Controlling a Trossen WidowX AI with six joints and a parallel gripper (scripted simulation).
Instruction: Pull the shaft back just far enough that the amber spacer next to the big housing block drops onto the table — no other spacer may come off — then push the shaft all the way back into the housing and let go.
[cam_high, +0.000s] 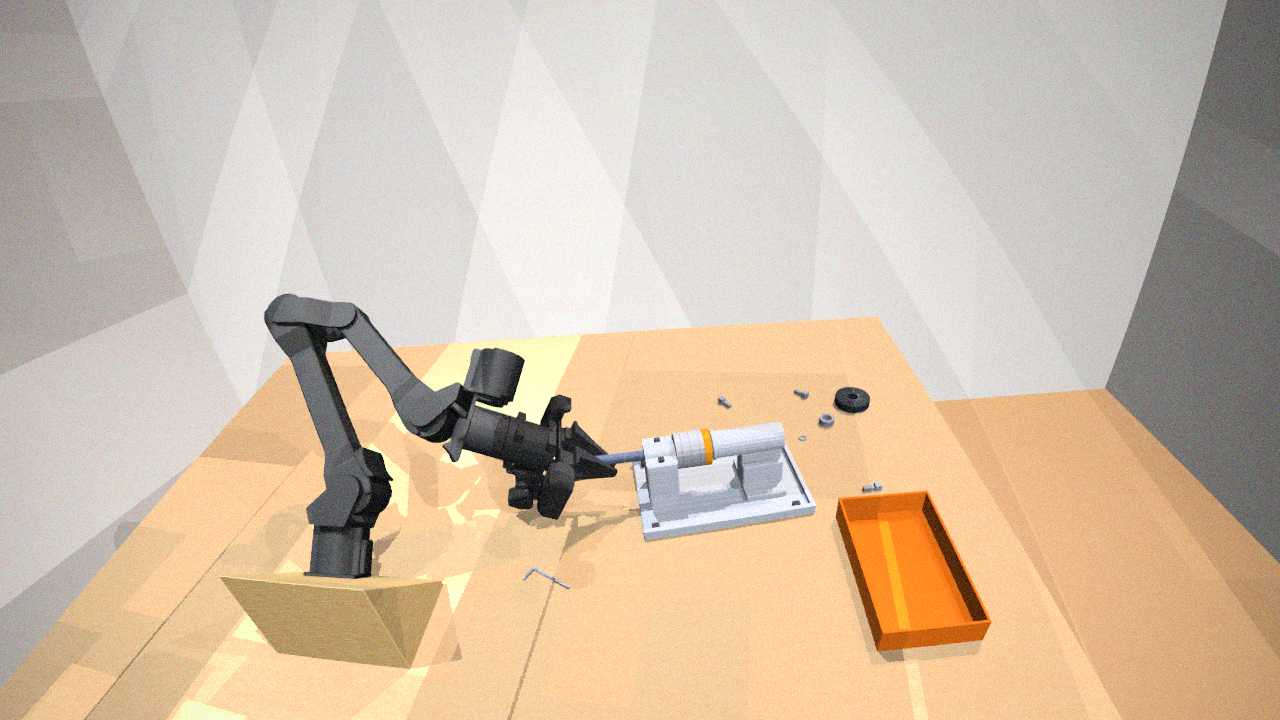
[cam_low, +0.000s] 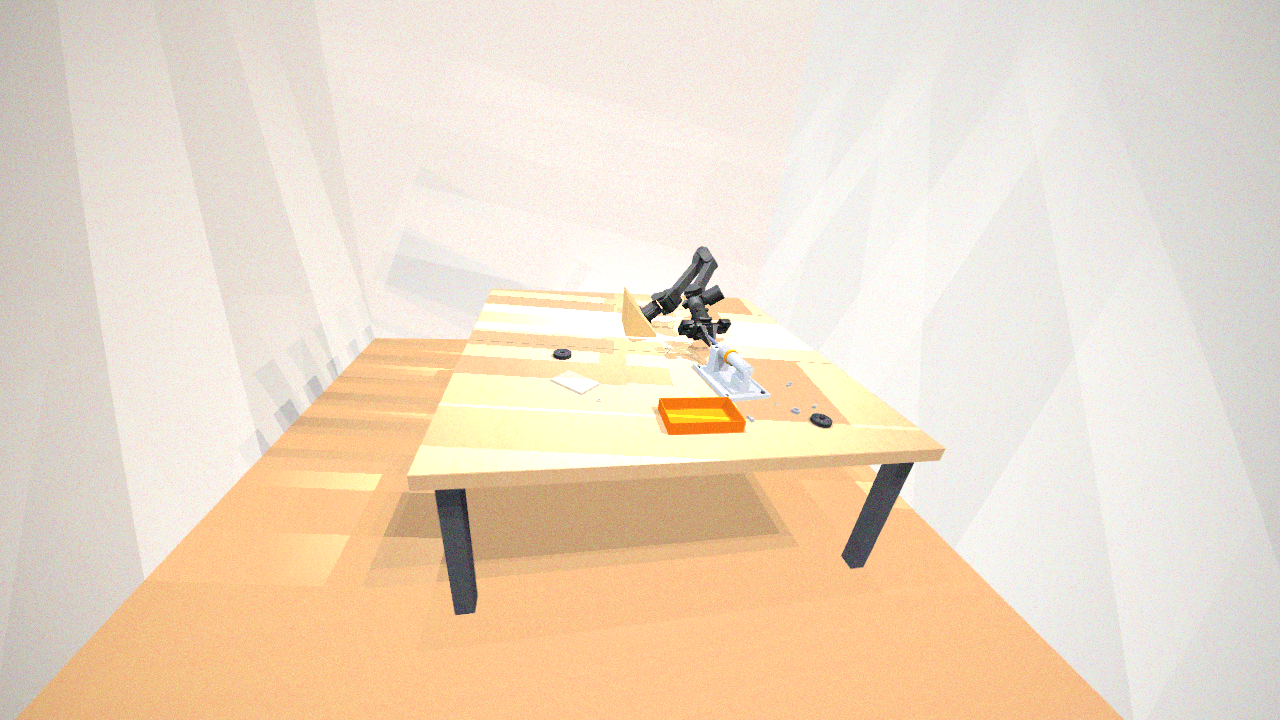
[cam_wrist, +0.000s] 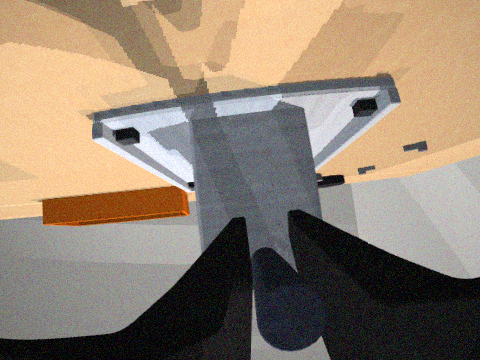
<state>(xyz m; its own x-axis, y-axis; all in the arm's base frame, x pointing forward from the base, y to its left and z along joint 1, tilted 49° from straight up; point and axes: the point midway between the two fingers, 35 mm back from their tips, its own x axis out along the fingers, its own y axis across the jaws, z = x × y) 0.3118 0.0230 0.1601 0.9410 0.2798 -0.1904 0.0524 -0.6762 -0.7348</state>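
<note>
My gripper (cam_high: 612, 462) (cam_wrist: 267, 226) is shut on the blue-grey shaft (cam_high: 628, 457) (cam_wrist: 290, 316), whose rounded end shows between the fingers in the wrist view. The shaft runs into the near support block (cam_high: 662, 484) (cam_wrist: 252, 165). Beyond that block, several pale spacers (cam_high: 687, 449) sit in a row. The amber spacer (cam_high: 707, 445) (cam_low: 727, 353) is still up in line, between the pale spacers and the big cylindrical housing (cam_high: 751, 438) (cam_low: 742, 368). The shaft inside the spacers and housing is hidden. The fixture stands on a white baseplate (cam_high: 725, 524) (cam_wrist: 107, 131).
An orange tray (cam_high: 932, 637) (cam_low: 700, 428) (cam_wrist: 115, 207) stands beyond the fixture. A black ring (cam_high: 852, 390) (cam_low: 821, 420), a nut (cam_high: 826, 418) and several bolts lie behind it. A hex key (cam_high: 547, 577) lies in front of my arm. The exterior view also shows another black ring (cam_low: 562, 354) and a pale plate (cam_low: 574, 383).
</note>
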